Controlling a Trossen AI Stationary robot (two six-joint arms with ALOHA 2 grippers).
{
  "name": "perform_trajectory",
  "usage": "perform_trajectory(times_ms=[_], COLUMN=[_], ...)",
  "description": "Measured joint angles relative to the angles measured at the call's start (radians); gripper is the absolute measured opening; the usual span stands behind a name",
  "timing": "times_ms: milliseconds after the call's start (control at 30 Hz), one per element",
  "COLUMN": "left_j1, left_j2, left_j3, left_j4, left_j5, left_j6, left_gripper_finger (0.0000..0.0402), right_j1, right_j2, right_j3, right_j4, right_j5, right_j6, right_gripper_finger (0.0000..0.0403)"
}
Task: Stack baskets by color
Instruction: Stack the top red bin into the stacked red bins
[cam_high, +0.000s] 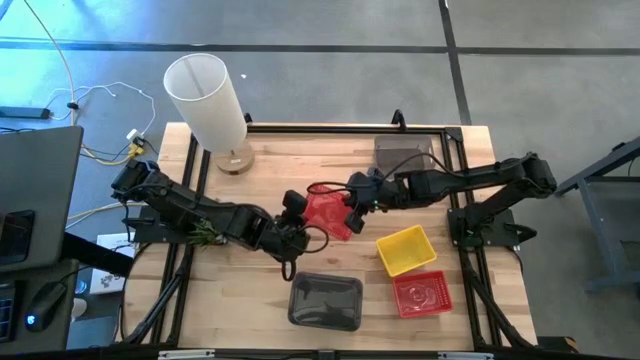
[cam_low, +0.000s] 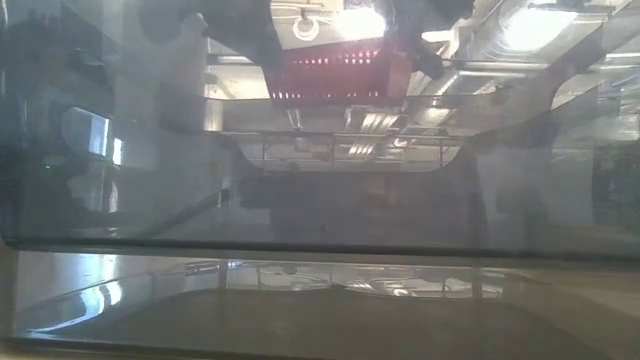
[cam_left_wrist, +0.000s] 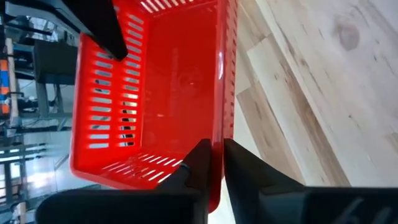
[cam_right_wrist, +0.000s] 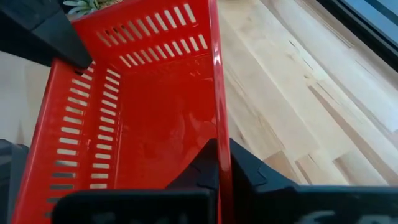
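Red basket (cam_high: 328, 212) clamped between both end effectors

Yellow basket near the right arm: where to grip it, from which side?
Pinch one wall of the yellow basket at the rim, probably from straight above. It sits upright and open-topped, angled on the table; the thin walls suit a rim pinch.

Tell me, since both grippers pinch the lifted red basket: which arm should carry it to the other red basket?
Probably right: the right gripper sits nearer the red basket on the table; the left gripper would reach farther.
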Motion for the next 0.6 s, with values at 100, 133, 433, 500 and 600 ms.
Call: perform_trajectory(times_ms=[100,133,433,500,600], left_j1=[0.0,0.0,-0.005,-0.017,-0.04], left_j2=[0.0,0.0,0.0,0.0,0.0], left_j3=[0.0,0.0,0.0,0.001,0.001], left_j4=[0.0,0.0,0.0,0.001,0.014], left_j5=[0.028,0.035,0.04,0.028,-0.02], left_j6=[-0.017,-0.029,-0.131,-0.134,-0.131], left_gripper_finger=[0.0053,0.0063,0.014,0.0142,0.0138], right_j1=[0.0,0.0,0.028,0.038,0.057], right_j2=[0.0,0.0,-0.004,-0.011,-0.018], right_j3=[0.0,0.0,0.0,0.0,0.0], right_j4=[0.001,0.001,-0.018,-0.042,-0.098], right_j5=[0.0,0.0,0.006,0.006,0.034], right_j6=[0.0,0.0,0.016,0.031,0.069], right_gripper_finger=[0.0001,0.0001,0.0,0.0,0.0])
